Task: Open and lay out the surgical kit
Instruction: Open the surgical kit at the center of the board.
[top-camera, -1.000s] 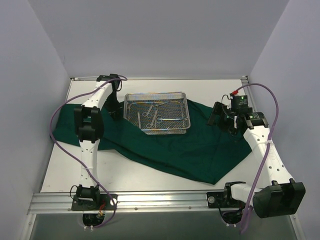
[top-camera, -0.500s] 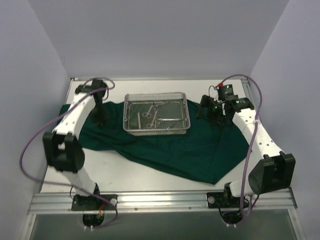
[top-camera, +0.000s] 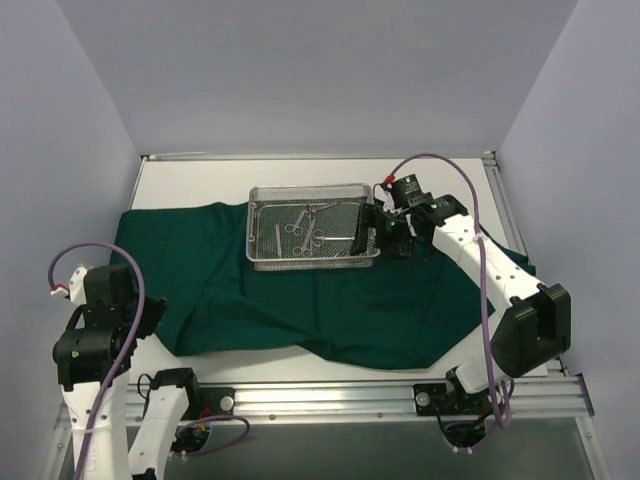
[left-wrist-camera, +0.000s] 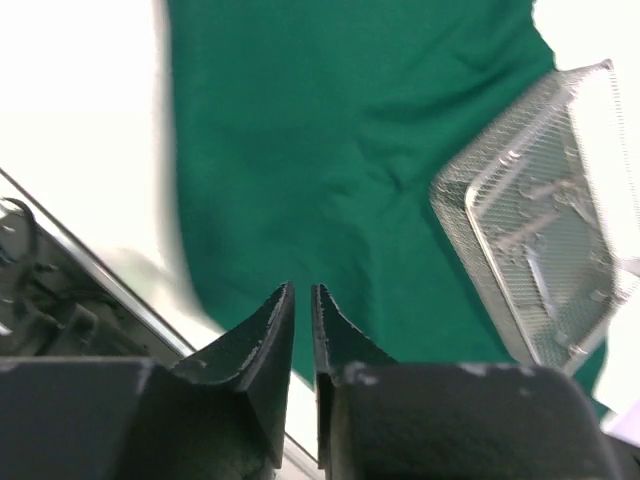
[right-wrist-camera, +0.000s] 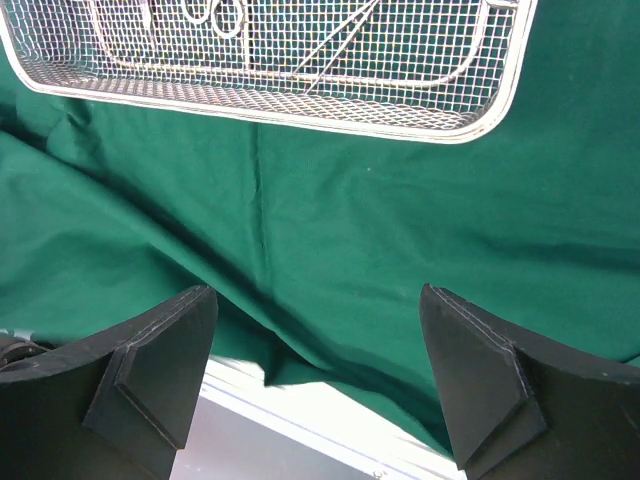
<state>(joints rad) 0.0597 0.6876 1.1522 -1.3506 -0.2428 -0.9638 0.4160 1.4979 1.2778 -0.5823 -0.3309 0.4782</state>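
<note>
The dark green cloth wrap (top-camera: 300, 300) lies unfolded across the table. On its far middle stands the silver wire-mesh tray (top-camera: 262, 262), with steel ring-handled instruments (top-camera: 305, 228) inside. My right gripper (top-camera: 375, 238) hovers at the tray's right end, wide open and empty. In the right wrist view it (right-wrist-camera: 315, 290) hangs over cloth (right-wrist-camera: 350, 230), just short of the tray rim (right-wrist-camera: 470, 135). My left arm (top-camera: 100, 330) is drawn back to the near left corner. Its gripper (left-wrist-camera: 302, 290) shows only a narrow slit and holds nothing, high above the cloth (left-wrist-camera: 340, 150), with the tray (left-wrist-camera: 450, 205) to the right.
An aluminium rail (top-camera: 320, 400) runs along the table's near edge, with both arm bases on it. Bare white tabletop (top-camera: 200, 180) shows behind and to the left of the cloth. Purple-grey walls close in the left, right and back sides.
The left arm has swung from beside the tray's left end back to the near left corner, and the cloth's left part now lies spread out. The right gripper has moved left to the tray.
</note>
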